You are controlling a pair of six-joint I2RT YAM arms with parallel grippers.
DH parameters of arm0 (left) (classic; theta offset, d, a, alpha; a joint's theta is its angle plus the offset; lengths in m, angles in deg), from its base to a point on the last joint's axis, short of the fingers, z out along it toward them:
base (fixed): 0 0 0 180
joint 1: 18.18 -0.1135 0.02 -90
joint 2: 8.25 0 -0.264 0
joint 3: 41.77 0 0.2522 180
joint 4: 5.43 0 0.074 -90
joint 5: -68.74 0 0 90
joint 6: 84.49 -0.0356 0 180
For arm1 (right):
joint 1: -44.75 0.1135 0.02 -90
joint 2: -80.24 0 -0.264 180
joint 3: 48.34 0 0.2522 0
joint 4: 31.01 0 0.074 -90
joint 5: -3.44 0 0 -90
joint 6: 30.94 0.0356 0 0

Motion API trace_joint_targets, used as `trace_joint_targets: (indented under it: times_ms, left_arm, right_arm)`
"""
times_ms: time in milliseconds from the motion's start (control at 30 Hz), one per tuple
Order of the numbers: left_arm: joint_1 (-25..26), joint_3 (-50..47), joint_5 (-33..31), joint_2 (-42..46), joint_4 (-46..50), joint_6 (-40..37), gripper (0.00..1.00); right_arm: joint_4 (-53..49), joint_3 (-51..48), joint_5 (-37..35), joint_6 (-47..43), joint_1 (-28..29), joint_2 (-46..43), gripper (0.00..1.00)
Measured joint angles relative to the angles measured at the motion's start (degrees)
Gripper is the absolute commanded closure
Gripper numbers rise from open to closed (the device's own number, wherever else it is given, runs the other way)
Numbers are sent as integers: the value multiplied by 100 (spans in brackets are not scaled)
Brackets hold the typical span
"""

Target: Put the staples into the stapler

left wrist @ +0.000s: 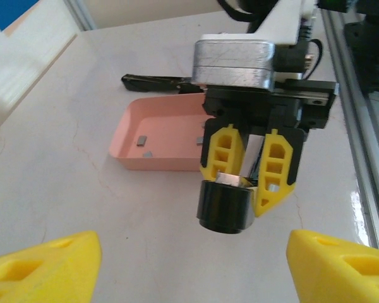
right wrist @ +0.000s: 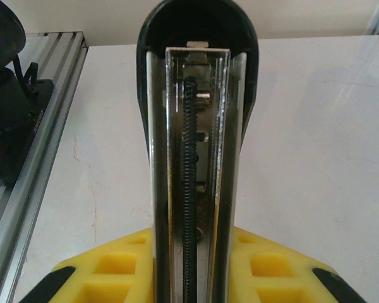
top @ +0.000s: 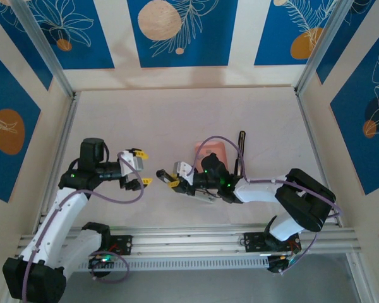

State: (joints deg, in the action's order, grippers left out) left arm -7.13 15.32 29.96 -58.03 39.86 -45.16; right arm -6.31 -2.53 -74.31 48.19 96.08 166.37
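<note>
R fingers (right wrist: 114, 268) grip stapler (right wrist: 189, 158), L fingers (left wrist: 44, 265) apart

1. My left arm (top: 63, 208) reaches rightward from its base, wrist level.
2. The left jaws stand wide apart, yellow fingertips (left wrist: 50, 268) spread to either side.
3. My right arm (top: 259, 189) bends leftward at the elbow.
4. The right jaws are pinched close in a grip, facing the left jaws, near but apart.

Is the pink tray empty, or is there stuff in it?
Not empty. The pink tray has a few tiny grey staples lying loose on its floor, seen from the left wrist camera.
</note>
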Motion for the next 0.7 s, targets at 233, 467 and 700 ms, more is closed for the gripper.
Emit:
trace_joint_targets:
  times_ms: [233,467,700]
  left_arm:
    - [140,323,258,-361,581,-763,32]
    - [446,498,256,-728,931,-1095,37]
    - [717,522,229,-968,918,-1078,43]
  right_arm:
    - [400,-170,9,-57,11,0,81]
    - [584,-247,85,-107,48,0,80]
    - [737,-251,94,-105,166,4,81]
